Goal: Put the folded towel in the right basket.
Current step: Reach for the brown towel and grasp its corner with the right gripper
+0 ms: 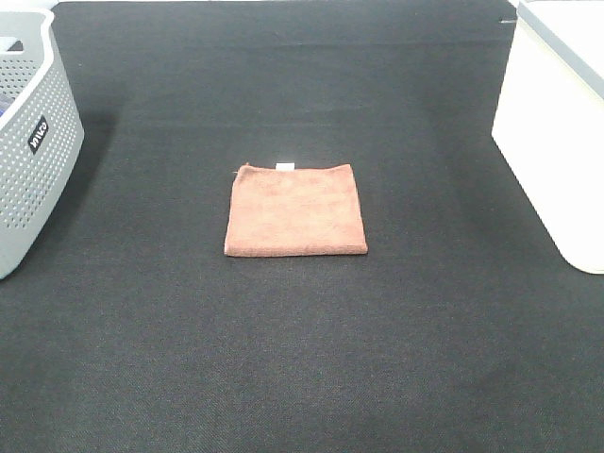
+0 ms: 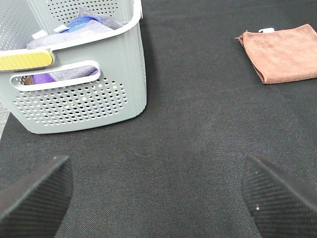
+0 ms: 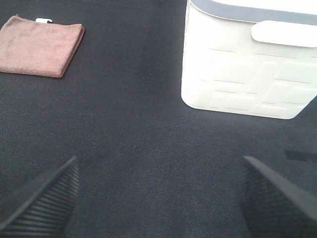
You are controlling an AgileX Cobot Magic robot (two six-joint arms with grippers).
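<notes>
The folded towel (image 1: 295,209), a flat reddish-brown square with a tiny white tag on its far edge, lies in the middle of the black mat. It also shows in the left wrist view (image 2: 283,52) and in the right wrist view (image 3: 39,45). The right basket (image 1: 557,132), a large white bin with a grey rim, stands at the right edge; the right wrist view shows its wall (image 3: 247,69). No gripper shows in the exterior view. My left gripper (image 2: 158,198) is open and empty over bare mat. My right gripper (image 3: 158,198) is open and empty too, short of the bin.
A grey hole-patterned basket (image 1: 28,151) with a black label stands at the left edge; the left wrist view shows it (image 2: 79,94) holding several cloths. The black mat (image 1: 302,359) covers the whole table.
</notes>
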